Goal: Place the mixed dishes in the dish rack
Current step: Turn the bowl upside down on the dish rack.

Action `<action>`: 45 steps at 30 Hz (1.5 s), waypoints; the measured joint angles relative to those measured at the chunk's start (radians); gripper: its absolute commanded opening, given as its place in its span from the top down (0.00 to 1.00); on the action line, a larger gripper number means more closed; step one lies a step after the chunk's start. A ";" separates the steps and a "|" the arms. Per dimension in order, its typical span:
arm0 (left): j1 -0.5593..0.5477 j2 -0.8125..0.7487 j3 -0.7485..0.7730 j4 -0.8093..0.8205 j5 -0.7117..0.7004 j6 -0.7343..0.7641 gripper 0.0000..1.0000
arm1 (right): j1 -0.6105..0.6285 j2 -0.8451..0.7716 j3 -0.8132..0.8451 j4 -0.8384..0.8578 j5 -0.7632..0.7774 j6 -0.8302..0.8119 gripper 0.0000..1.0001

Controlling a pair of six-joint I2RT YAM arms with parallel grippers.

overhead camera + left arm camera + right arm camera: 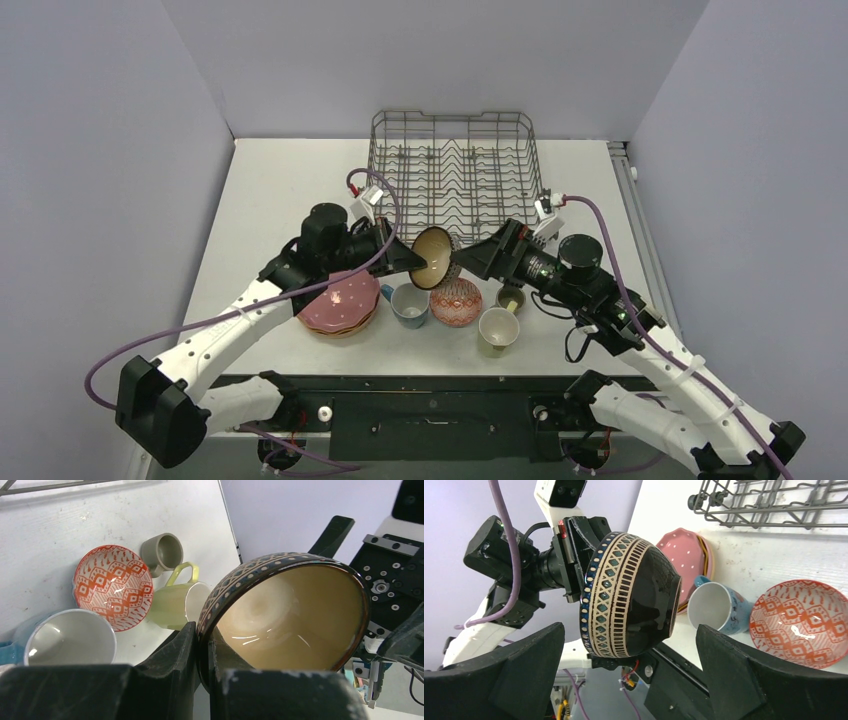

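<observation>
Left gripper (202,652), closed on the rim of the dark-brown bowl (295,615), holds it aloft on edge near the dish rack (450,113), base facing the wide-open, empty right gripper (468,262) (presumably for a handover).

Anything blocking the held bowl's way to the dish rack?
Nothing visible: the dark-brown bowl, clamped in the left gripper, hangs in front of the dish rack; the open right gripper sits beside it.

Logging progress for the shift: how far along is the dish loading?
Done: nothing; the rack looks empty. In hand: the left pincer grips a dark bowl by its rim, the open right pincer facing it. Left: plates, red bowl, blue mug, yellow mug, olive mug.
</observation>
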 measured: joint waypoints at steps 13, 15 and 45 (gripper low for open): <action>0.007 -0.011 -0.018 0.073 0.031 -0.025 1.00 | 0.013 0.040 -0.019 0.098 -0.031 0.082 0.01; 0.007 -0.011 -0.018 0.079 0.033 -0.025 1.00 | 0.017 0.046 -0.019 0.104 -0.031 0.090 0.02; 0.012 -0.011 -0.020 0.064 0.026 0.008 1.00 | 0.034 0.095 -0.010 0.101 -0.027 0.100 0.20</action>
